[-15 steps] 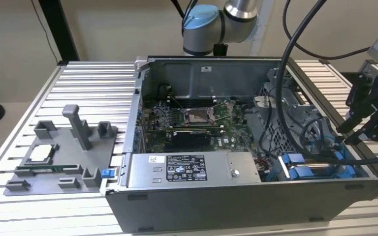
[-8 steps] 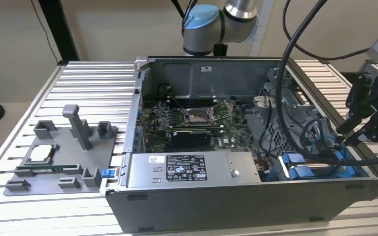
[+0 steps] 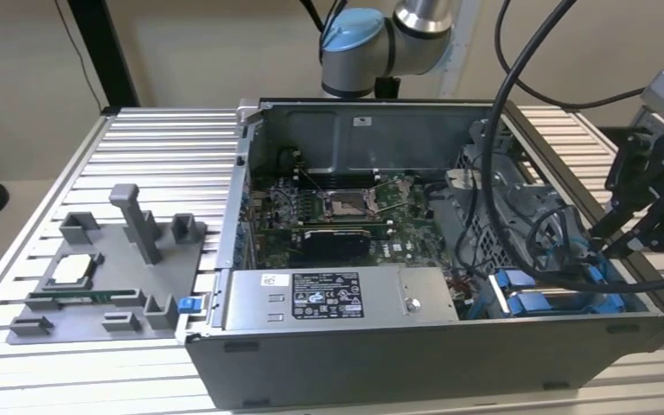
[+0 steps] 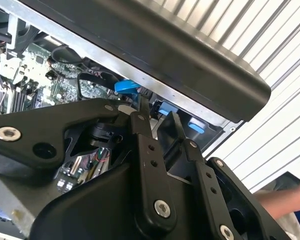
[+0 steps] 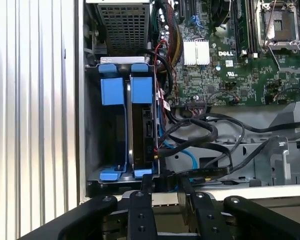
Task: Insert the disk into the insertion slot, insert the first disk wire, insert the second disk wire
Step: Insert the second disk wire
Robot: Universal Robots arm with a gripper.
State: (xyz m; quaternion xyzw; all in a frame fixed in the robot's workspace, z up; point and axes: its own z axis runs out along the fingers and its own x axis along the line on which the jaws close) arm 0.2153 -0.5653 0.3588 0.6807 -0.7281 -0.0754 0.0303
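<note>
The disk (image 5: 140,125) stands on edge inside the insertion slot (image 5: 112,90), held between the slot's bright blue rails at the case's corner. In the exterior view the slot (image 3: 539,303) lies at the case's front right. My gripper (image 5: 165,187) hovers just over the case wall at the disk's end, and its two black fingers (image 5: 146,192) stand wide apart. A thick black disk wire (image 5: 200,172) runs near them, and they are not shut on it. In the second wrist view my gripper (image 4: 157,120) sits by the blue tabs. In the exterior view my gripper (image 3: 618,242) hangs among black cables.
A grey box with a sticker (image 3: 332,298) fills the case front, with the motherboard (image 3: 344,207) behind it. A perforated cage (image 5: 122,25) adjoins the slot. Loose black cables (image 5: 225,137) cross nearby. A grey fixture (image 3: 101,277) sits on the exterior view's left. A hand (image 4: 285,200) shows beyond the case.
</note>
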